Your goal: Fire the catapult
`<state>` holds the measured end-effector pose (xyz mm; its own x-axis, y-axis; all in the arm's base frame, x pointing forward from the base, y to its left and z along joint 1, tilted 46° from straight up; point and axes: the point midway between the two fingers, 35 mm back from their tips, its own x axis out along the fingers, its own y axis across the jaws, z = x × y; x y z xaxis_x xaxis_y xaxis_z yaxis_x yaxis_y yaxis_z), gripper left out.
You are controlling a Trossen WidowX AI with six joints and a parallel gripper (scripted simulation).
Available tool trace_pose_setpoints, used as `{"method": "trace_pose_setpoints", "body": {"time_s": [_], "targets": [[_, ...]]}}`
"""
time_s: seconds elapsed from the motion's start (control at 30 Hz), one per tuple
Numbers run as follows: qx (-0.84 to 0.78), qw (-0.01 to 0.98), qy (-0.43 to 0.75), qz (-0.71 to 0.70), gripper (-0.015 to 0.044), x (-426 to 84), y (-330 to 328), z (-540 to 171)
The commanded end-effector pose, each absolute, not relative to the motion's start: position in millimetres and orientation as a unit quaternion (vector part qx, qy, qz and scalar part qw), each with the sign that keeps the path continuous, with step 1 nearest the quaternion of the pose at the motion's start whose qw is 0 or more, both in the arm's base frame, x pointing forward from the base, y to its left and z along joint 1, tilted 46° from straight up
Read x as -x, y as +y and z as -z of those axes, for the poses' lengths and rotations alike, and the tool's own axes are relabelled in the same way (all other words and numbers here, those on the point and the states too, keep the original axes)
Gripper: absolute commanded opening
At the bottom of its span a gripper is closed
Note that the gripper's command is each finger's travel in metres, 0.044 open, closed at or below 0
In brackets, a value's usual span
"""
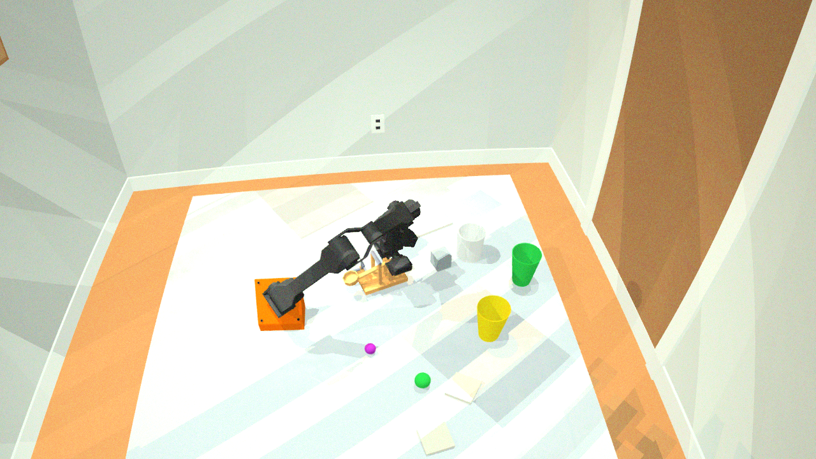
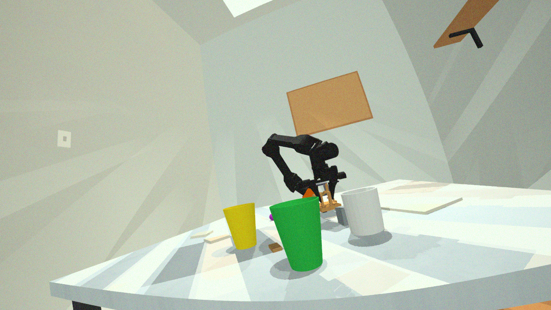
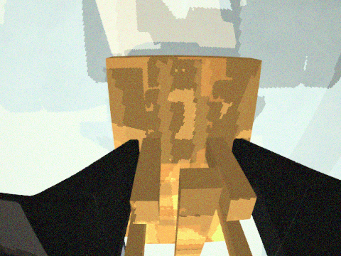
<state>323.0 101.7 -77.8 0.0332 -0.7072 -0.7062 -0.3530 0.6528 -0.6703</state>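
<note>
My gripper points down and is shut on the wooden catapult, one finger outside each upright. The catapult's launching cup faces my base and looks empty. Its far end points roughly toward the white mug. I cannot tell whether its base touches the table. A purple ball and a larger green ball lie on the table, away from the catapult.
A grey cube stands between catapult and white mug. A green cup and a yellow cup stand nearby. A small brown block lies between them. Flat pale tiles lie near the green ball.
</note>
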Motion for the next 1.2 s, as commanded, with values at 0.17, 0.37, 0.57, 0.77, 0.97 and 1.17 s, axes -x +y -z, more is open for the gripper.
{"method": "trace_pose_setpoints", "body": {"time_s": [0.17, 0.37, 0.57, 0.77, 0.97, 1.17], "targets": [[0.393, 0.605, 0.678, 0.144, 0.0, -324, 93, 87], [0.393, 0.604, 0.678, 0.145, 0.0, -324, 86, 94], [0.39, 0.603, 0.68, 0.147, 0.0, -323, 87, 91], [0.39, 0.603, 0.68, 0.147, 0.0157, -323, 87, 91], [0.39, 0.603, 0.68, 0.147, 0.0315, -323, 87, 91], [0.389, 0.604, 0.68, 0.145, 0.044, -325, 118, 64]]}}
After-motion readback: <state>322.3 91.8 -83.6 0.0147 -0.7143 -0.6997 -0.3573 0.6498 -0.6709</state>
